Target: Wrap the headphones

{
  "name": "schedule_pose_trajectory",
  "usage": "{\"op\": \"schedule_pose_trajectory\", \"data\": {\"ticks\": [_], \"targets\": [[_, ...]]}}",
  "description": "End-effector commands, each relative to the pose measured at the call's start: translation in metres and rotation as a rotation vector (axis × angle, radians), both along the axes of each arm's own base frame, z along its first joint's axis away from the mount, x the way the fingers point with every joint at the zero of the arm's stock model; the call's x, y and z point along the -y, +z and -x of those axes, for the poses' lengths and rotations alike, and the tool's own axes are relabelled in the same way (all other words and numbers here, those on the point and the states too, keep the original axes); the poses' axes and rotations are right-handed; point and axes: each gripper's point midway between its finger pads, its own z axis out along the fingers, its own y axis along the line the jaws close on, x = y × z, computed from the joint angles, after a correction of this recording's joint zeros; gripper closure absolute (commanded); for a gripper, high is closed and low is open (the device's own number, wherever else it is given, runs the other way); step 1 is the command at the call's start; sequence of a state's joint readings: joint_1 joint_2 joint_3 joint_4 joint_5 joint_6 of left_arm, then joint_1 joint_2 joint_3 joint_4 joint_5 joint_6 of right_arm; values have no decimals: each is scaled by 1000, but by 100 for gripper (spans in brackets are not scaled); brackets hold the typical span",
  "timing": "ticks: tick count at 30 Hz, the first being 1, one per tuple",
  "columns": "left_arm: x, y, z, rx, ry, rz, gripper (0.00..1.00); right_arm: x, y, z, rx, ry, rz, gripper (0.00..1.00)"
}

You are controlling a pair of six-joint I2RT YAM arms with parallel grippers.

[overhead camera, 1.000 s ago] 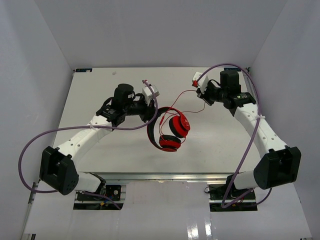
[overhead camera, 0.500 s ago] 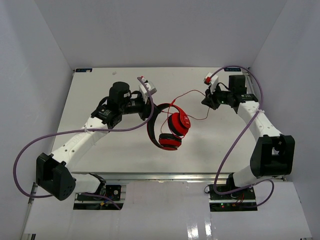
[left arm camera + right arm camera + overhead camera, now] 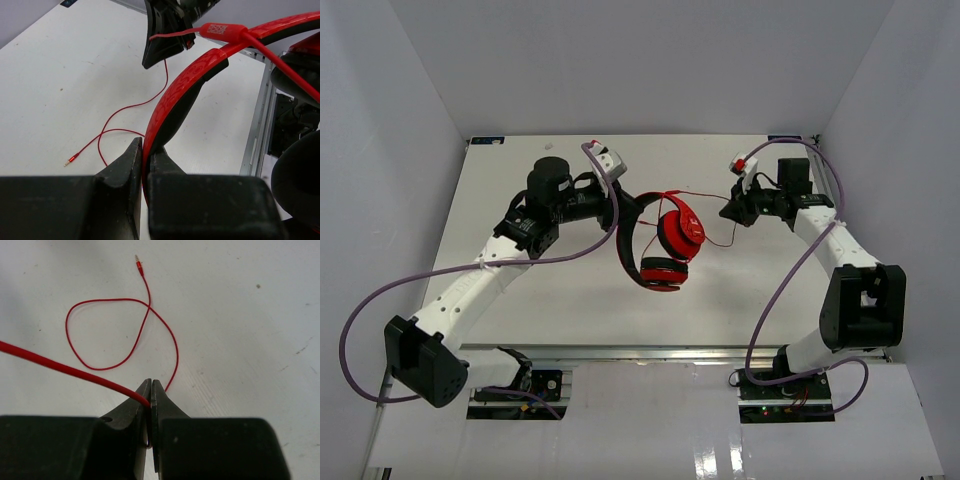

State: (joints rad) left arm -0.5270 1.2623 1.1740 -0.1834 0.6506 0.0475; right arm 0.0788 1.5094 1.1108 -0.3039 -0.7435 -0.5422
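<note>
L gripper [image 3: 145, 150] clamped shut on the headband [image 3: 182, 95], band pinched right at its fingertips and arching up and away from them, clear of the table [image 3: 60, 90]. Headphones [image 3: 665, 240] hang just ahead of L tips, between the two grippers, nearer L. R gripper [image 3: 151, 386] closed tight on the cable [image 3: 60, 368], which runs from R tips off to their left towards the cups. Beyond R tips slack cable lies in a loop flat on the table, plug [image 3: 139, 262] at far end, free
</note>
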Motion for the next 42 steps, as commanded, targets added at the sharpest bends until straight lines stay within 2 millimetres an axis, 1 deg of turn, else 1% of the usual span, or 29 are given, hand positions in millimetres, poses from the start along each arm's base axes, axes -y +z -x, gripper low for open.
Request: {"op": "schedule_pose_trajectory", "data": {"ticks": [1,5,8,11,12,15,16,17,18,20,21,22,23,25,26,28,31,32,33,34,35,36,40,42], "targets": [[-1,83,22,99,-21,192,100,-12,-5,12,-40,65,-81,92],[-1,114,14,63,38,324,100,-32,6,35,-89,187,-208,92],[-5,133,-4,-11,150,436,100,-51,25,57,-125,321,-334,92],[-10,156,-17,-78,232,569,100,-78,44,80,-147,458,-398,92],[-11,158,-22,-111,258,594,100,-85,50,84,-139,490,-404,92],[-22,174,-46,-154,402,660,100,-116,64,110,-134,621,-418,91],[-26,175,-51,-152,442,673,100,-123,69,116,-130,655,-424,91],[-31,182,-59,-151,493,671,100,-135,78,128,-129,716,-444,91],[-39,181,-67,-150,564,652,100,-142,85,137,-126,762,-461,91],[-64,181,-88,-113,745,627,100,-152,97,150,-98,826,-478,91],[-69,182,-93,-89,786,593,100,-157,104,157,-69,855,-483,91],[-80,187,-102,-49,854,576,100,-159,110,160,-13,871,-485,91],[-86,186,-107,-20,900,537,100,-160,116,163,-8,865,-488,91],[-96,187,-115,29,958,466,100,-157,122,165,22,832,-488,91],[-99,184,-116,58,972,411,100,-154,125,162,61,788,-480,92],[-103,180,-118,78,990,361,100,-146,131,156,143,723,-463,92],[-114,166,-126,122,1037,238,100,-137,129,156,229,682,-412,92],[-116,160,-128,138,1047,197,100,-134,128,157,249,675,-389,92],[-121,151,-131,150,1068,162,100,-131,131,157,269,659,-366,92],[-123,146,-132,161,1077,136,100,-128,131,160,240,646,-344,92],[-127,136,-136,167,1094,96,100,-127,133,153,300,612,-299,91],[-126,129,-139,170,1096,65,100,-126,134,151,316,601,-276,91],[-116,84,-153,137,1062,-80,100,-116,142,126,428,464,-92,91],[-113,59,-156,123,1035,-162,100,-108,150,110,502,382,22,91]]}}
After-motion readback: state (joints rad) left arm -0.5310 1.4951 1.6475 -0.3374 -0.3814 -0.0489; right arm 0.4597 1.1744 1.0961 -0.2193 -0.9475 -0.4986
